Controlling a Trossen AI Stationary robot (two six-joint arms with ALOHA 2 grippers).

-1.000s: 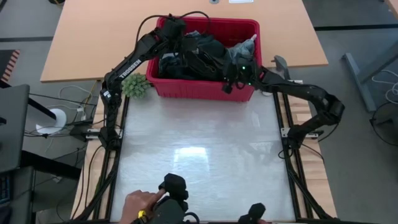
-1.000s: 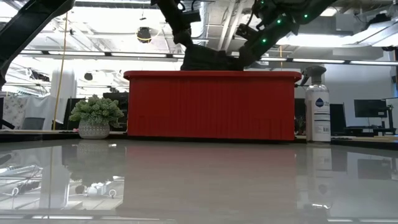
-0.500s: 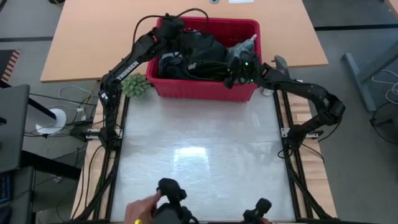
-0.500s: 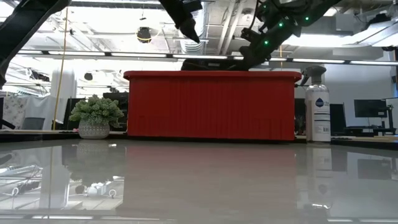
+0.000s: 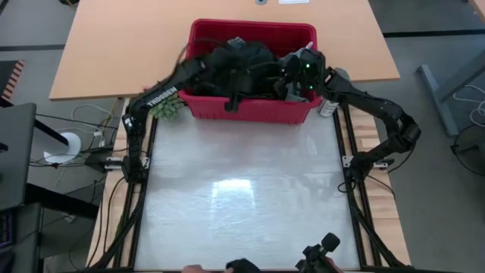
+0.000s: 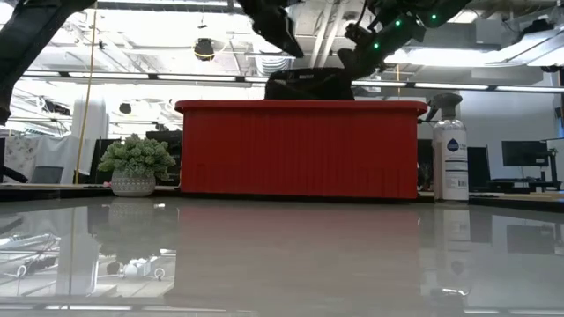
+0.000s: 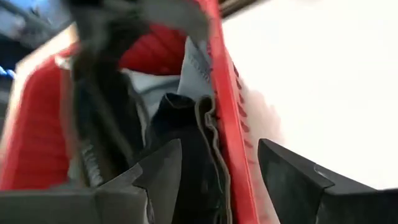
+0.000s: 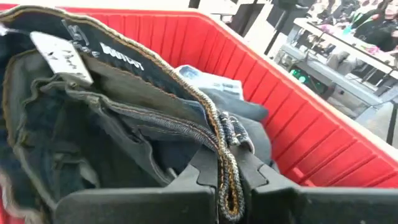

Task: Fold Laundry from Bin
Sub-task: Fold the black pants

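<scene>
Pale tabletop (image 5: 242,189) carries the red slotted plastic bin (image 5: 250,110) of dark laundry (image 5: 242,61); right hand (image 8: 227,177) pinches a dark denim waistband (image 8: 155,68) (label showing), left hand (image 7: 217,180) gapes empty above.

The left arm reaches from its base at the table's left edge up toward the far side, its forearm slanting across to the far middle, where the left gripper (image 5: 233,97) hangs with its two dark fingers (image 7: 163,168) spread wide apart. The right arm rises from the table's right edge, bends at a raised elbow outside that edge and stretches back toward the far right corner, green lights glowing on its wrist. The right gripper (image 8: 228,180) has its fingers pinched together on a fold of dark denim (image 8: 124,118).
</scene>
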